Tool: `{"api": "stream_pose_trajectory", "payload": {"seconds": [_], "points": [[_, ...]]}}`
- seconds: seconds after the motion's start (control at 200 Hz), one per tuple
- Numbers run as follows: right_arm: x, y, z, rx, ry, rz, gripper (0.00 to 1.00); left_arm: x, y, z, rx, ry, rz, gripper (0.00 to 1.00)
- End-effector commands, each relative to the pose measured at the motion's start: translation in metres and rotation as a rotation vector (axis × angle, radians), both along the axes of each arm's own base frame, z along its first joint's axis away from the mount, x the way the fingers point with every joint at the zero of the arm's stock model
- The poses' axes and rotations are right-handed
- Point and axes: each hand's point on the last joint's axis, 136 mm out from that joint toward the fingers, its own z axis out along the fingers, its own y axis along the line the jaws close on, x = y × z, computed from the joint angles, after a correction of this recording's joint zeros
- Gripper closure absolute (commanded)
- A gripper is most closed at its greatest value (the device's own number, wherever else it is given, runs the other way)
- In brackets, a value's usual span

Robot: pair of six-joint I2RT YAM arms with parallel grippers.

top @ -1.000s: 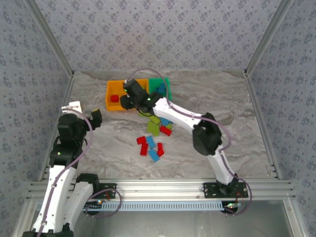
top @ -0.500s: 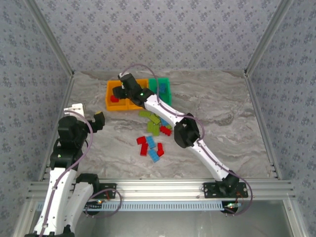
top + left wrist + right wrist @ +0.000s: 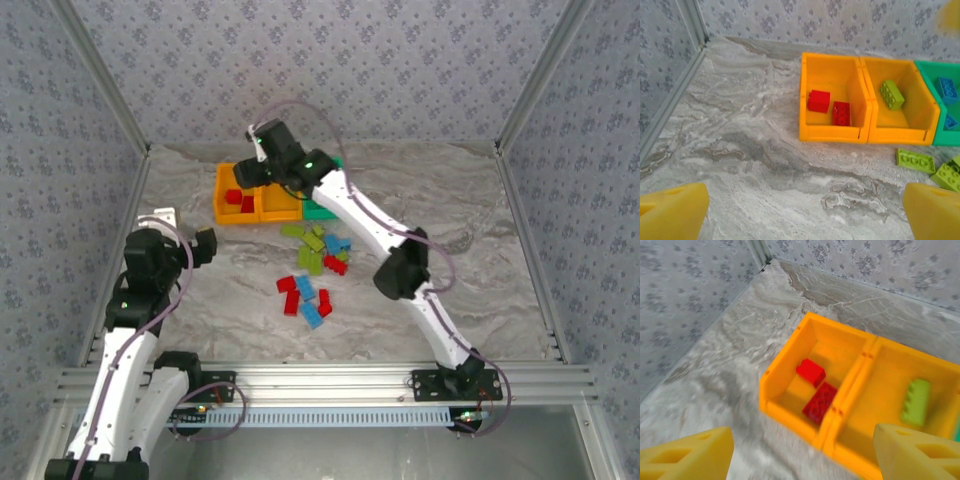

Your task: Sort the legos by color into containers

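Three containers stand in a row at the back. The left orange bin [image 3: 222, 200] [image 3: 830, 132] [image 3: 785, 367] holds two red legos [image 3: 818, 100] [image 3: 820, 402]. A single lime green lego [image 3: 891, 94] [image 3: 916, 401] lies in the middle orange bin [image 3: 278, 207] [image 3: 900, 135]. Blue legos [image 3: 946, 90] lie in the green bin [image 3: 322, 210] [image 3: 945, 137]. Loose red, blue and green legos [image 3: 312, 270] lie mid-table. My right gripper [image 3: 243, 180] [image 3: 802, 455] hovers open above the left orange bin, holding nothing. At the table's left side my left gripper [image 3: 185, 230] [image 3: 802, 220] is open and holds nothing.
Patterned walls and metal corner posts [image 3: 110, 100] close in the marble table [image 3: 450, 230]. The right arm [image 3: 400, 270] stretches diagonally past the loose pile and partly covers the green bin. Two green bricks [image 3: 915, 161] lie just in front of the bins.
The right gripper rose above the left orange bin and opened; a second red brick now lies in that bin. The left arm shifted slightly.
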Motion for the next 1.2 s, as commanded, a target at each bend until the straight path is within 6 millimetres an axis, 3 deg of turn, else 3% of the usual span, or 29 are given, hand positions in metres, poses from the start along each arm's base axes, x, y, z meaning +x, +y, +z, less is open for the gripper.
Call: {"api": "stream_pose_trajectory", "payload": {"seconds": [0.0,0.14,0.225,0.315,0.4,0.545,0.62,0.645,0.819,0.944,1.194], "points": [[-0.071,-0.068,0.041,-0.108,0.082,0.046,0.21,0.002,-0.012,-0.003,0.001,0.048,-0.061,0.01],[-0.145,-0.139,0.044,-0.141,0.173,0.026,0.14,0.006,-0.03,-0.023,-0.077,0.195,-0.067,0.01],[-0.186,-0.182,0.033,-0.127,0.236,-0.026,0.08,0.006,-0.052,-0.034,-0.183,0.297,-0.068,0.01],[-0.226,-0.225,0.021,-0.083,0.3,-0.101,0.0,0.007,-0.087,-0.043,-0.253,0.369,-0.106,0.01],[-0.258,-0.259,0.005,-0.05,0.355,-0.163,0.0,0.009,-0.125,-0.049,-0.242,0.404,-0.169,0.01],[-0.295,-0.3,-0.02,0.002,0.413,-0.258,0.0,0.015,-0.176,-0.076,-0.188,0.504,-0.223,0.01],[-0.304,-0.311,-0.022,0.039,0.421,-0.288,0.0,0.019,-0.197,-0.095,-0.16,0.556,-0.238,0.02],[-0.308,-0.315,-0.034,0.023,0.442,-0.299,0.0,0.021,-0.203,-0.101,-0.146,0.569,-0.245,0.03],[-0.311,-0.321,-0.031,0.02,0.437,-0.308,0.0,0.039,-0.234,-0.139,-0.115,0.627,-0.251,0.14],[-0.309,-0.319,-0.032,0.007,0.441,-0.305,0.0,0.049,-0.237,-0.161,-0.079,0.653,-0.226,0.27],[-0.307,-0.317,-0.032,0.003,0.444,-0.313,0.0,0.051,-0.237,-0.196,-0.058,0.724,-0.222,0.36]]}}
